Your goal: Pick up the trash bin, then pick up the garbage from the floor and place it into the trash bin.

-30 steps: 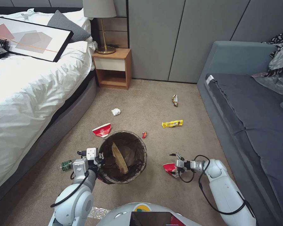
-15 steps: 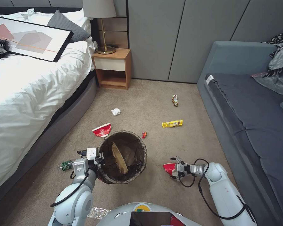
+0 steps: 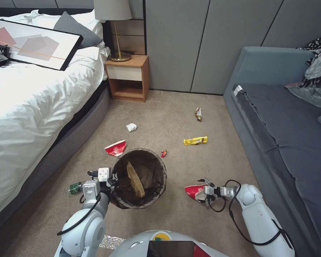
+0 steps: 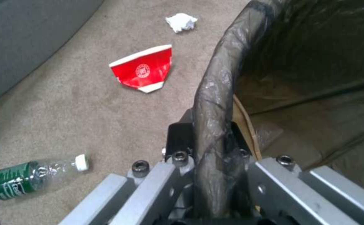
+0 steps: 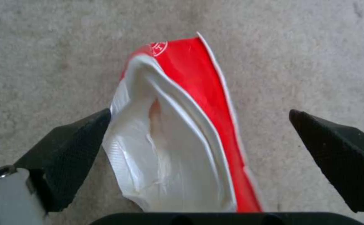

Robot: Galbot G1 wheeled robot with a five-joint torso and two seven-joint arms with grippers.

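Observation:
The trash bin, with its dark liner bag, is held at its near-left rim by my left gripper, shut on the rim. A tan paper tray stands inside it. To the bin's right, a crushed red-and-white cup lies on the carpet between the fingers of my right gripper. That gripper is open, and one fingertip touches the cup's white side.
More garbage on the carpet: a red cup, tissue wad, yellow wrapper, brown wrapper, small red wrapper, green-labelled bottle. Bed on the left, sofa on the right, nightstand behind.
My right gripper has shifted a little to the right and nearer to me, staying open around the crushed cup. The left arm and the bin have not moved.

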